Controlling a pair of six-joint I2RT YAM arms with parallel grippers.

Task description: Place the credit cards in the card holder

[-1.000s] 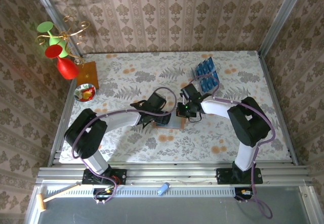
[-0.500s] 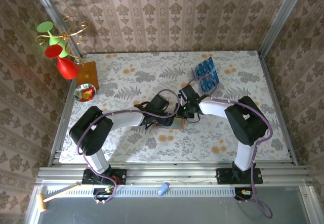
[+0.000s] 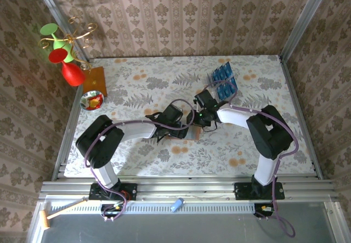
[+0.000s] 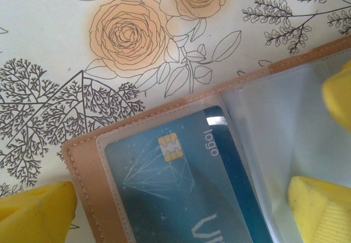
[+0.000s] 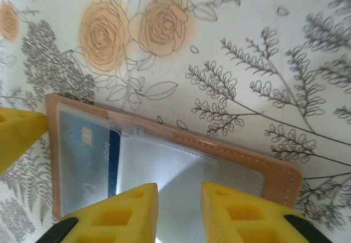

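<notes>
- One credit card [image 4: 175,193] lies tucked in a clear pocket of the card holder [image 5: 274,171], which lies open.
- Over the holder's card side, the left gripper [image 3: 180,129] hovers spread wide and empty.
- Above its middle pocket, the right gripper [image 5: 180,202] is slightly parted, apparently grasping nothing.
- The remaining cards [image 3: 224,83] wait well beyond the holder, likely next.

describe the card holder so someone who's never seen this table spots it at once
Start at the floral table and go to its middle. Lying open there is the card holder, a small salmon-brown wallet with clear pockets, one holding a blue card. Unlike the rack of blue cards farther back, it is tan and lies flat.
</notes>
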